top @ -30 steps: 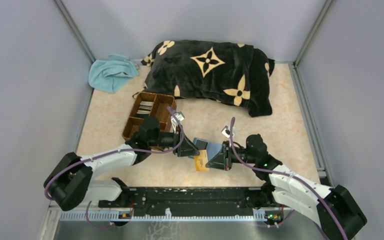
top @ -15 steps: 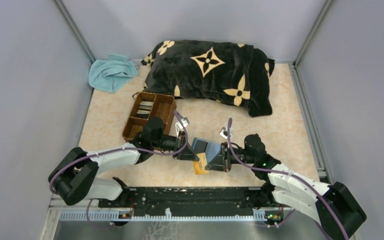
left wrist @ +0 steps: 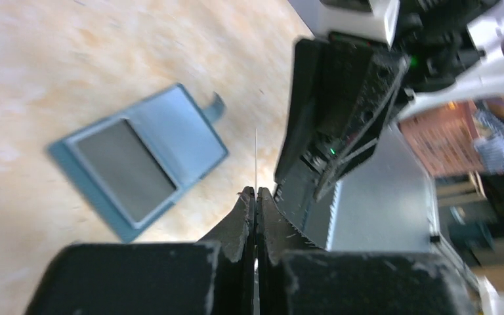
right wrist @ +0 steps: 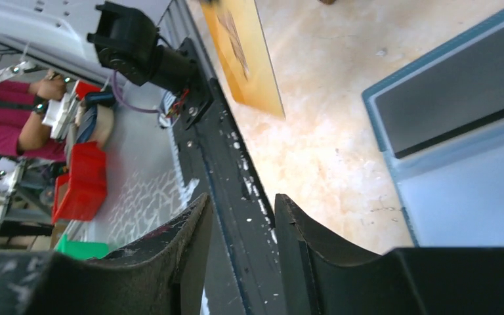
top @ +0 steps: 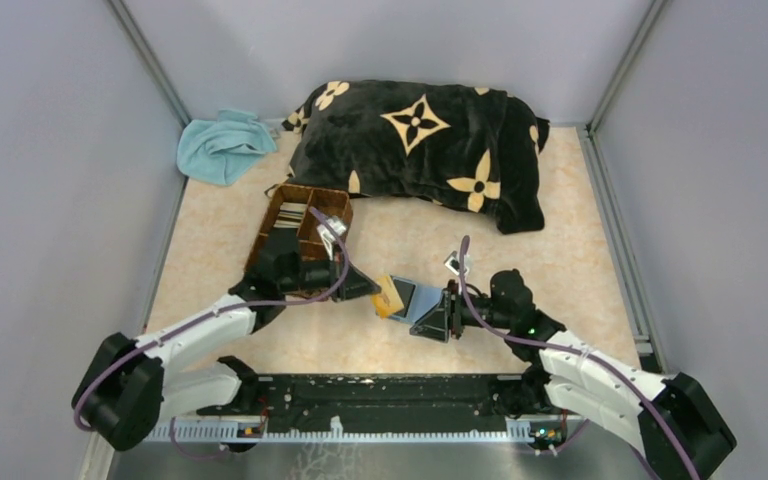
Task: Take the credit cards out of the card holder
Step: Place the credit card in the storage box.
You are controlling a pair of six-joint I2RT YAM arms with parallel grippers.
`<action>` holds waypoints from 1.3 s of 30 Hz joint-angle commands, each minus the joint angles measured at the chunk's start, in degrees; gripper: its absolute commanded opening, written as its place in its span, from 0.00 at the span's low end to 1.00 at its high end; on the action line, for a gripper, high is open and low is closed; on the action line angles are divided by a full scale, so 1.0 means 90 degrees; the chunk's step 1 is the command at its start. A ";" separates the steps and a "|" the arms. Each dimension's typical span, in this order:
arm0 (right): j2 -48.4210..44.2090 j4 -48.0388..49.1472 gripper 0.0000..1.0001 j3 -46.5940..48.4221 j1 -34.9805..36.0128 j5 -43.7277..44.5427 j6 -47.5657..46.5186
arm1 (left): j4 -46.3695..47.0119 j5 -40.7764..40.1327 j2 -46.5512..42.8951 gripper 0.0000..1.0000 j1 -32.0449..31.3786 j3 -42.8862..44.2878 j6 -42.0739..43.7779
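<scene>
1. Yellow card (top: 390,297) is out; my left gripper (left wrist: 256,197) is clamped on it, near the middle of the near edge.
2. My right gripper (right wrist: 239,203) is apart, holding nothing.
3. Open holder (top: 420,297) lies right there, a dark card (left wrist: 125,172) inside, not yet out.
4. Tray (top: 262,232), nearer the left edge, has cards (top: 286,216) in it.

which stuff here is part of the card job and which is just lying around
Job: card holder, lying open; dark card inside it; orange card pinched in the left gripper; right gripper, open beside the holder; brown tray.
Lying about: black patterned pillow, teal cloth.
</scene>
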 commanded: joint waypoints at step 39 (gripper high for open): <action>0.0930 0.0714 0.40 0.0002 0.0043 0.0604 -0.0193 | -0.3660 -0.4947 -0.1358 0.00 0.3503 0.0985 -0.2156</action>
